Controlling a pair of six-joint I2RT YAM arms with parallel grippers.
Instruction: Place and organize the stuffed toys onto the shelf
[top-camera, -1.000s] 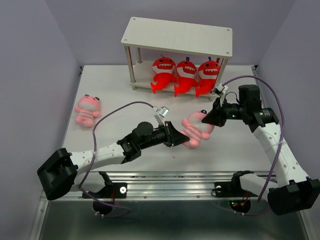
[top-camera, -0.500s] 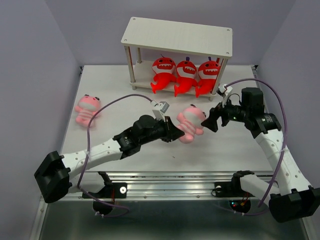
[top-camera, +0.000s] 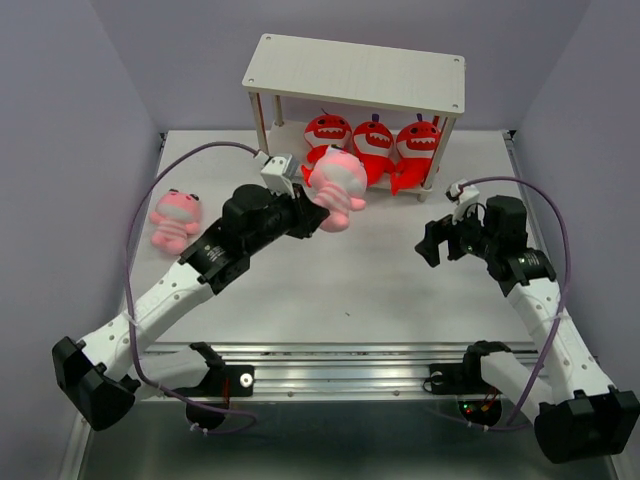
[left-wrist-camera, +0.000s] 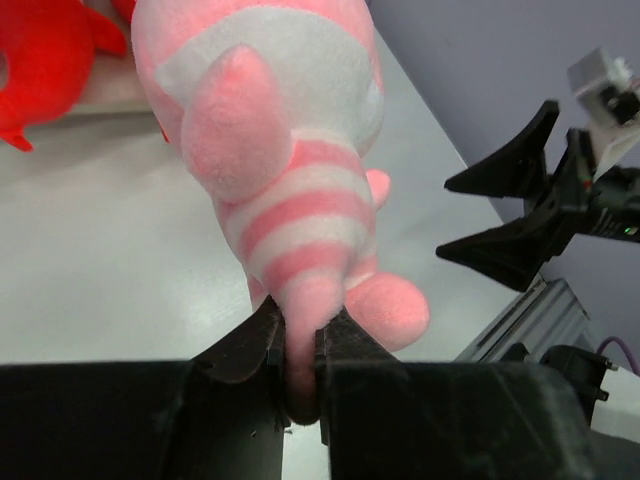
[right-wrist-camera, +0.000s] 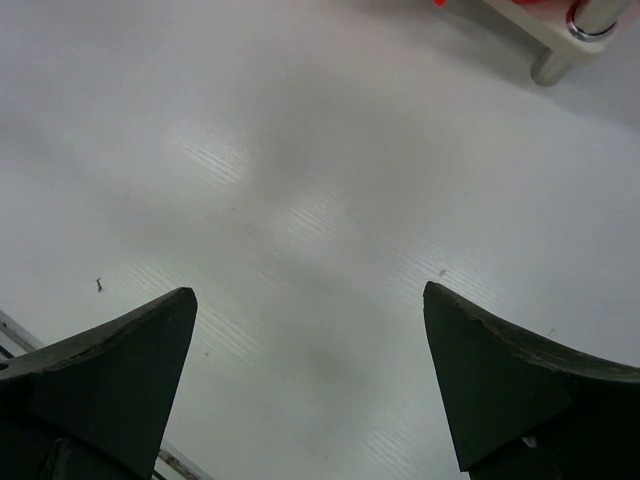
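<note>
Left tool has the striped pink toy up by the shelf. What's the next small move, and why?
Probably raise the pink toy, pinched by its tail in the left tool, a little higher and forward toward the shelf's top board. Three red toys fill most of the lower tier, while the top board shows no toys.

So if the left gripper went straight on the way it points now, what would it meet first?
The left gripper, shut on the pink toy, points at the lower tier of the shelf. The toy would probably touch the leftmost red shark first, though depth is unclear.
</note>
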